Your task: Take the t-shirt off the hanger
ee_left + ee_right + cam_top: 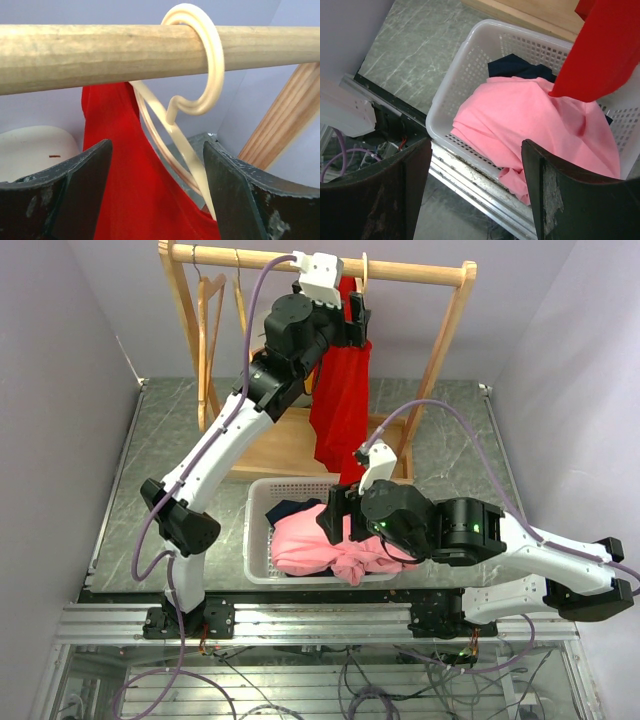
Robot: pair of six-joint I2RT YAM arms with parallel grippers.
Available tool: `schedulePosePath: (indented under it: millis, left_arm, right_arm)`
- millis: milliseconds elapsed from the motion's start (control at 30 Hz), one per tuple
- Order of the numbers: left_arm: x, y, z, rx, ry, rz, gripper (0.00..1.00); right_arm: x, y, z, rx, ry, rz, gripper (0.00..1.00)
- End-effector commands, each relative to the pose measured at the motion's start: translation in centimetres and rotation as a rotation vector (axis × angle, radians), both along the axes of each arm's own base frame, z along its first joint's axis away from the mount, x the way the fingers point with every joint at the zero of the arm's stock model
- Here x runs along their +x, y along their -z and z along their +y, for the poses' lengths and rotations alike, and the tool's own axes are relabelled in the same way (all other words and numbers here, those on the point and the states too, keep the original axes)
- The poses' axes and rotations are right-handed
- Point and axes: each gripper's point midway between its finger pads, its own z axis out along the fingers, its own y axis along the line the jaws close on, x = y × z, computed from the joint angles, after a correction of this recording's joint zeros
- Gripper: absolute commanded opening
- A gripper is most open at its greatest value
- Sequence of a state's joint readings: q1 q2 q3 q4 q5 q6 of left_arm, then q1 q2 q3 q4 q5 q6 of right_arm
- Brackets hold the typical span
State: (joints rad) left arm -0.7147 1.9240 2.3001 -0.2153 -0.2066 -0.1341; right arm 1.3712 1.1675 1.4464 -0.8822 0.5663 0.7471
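Step in hand: approach, judged. Left gripper [357, 308] is up at the wooden round rail [420, 270], upper centre of top view; no grip on the garment yet.
Task item: red cotton t-shirt [340, 405] hangs on cream plastic hanger [197, 75], centre of top view; its hem drapes down toward the white perforated plastic basket [258, 540].
Left gripper: jaws spread, straddling shirt collar and hanger neck in wrist view; contact w/ either: cannot tell.
Right gripper [338, 514]: jaws spread, nothing held; sits over the basket, lower centre.
Next move, judged: left needs to pinch fabric at the shoulder and work it off the hanger arm w/o unhooking the hanger; right could take the hem.
Count: red shirts 1; cream hangers 1; bare wooden hangers [210, 315], upper left, approx 2; baskets 1; pink crumpled garment [530, 120] 1; dark navy garment [512, 67] 1.
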Motion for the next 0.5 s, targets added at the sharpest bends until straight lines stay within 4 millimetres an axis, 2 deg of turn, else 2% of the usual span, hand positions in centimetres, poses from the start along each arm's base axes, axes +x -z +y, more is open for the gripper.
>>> schedulePosePath:
  millis: [0,233,400,467]
  left_arm:
    - [-1.7,-3.7,-0.7,-0.047,0.065,-0.121,0.84]
    - [-1.8,-3.7,-1.5,-0.080,0.099,-0.137,0.86]
    - [-0.3,-1.6,-1.9,-0.007,0.059,-0.086,0.86]
    - [0.1,-1.0,-1.5,0.008,0.027,-0.076,0.81]
  right_arm:
    - [-0.4,0.1,0.5,0.018,-0.020,0.001,0.72]
    - [-0.4,0.5,0.9,0.016,-0.028,0.010,0.71]
    - [-0.5,0.3,1.2,0.017,-0.032,0.007,0.71]
    - [-0.5,0.2,1.3,0.019,-0.033,0.007,0.71]
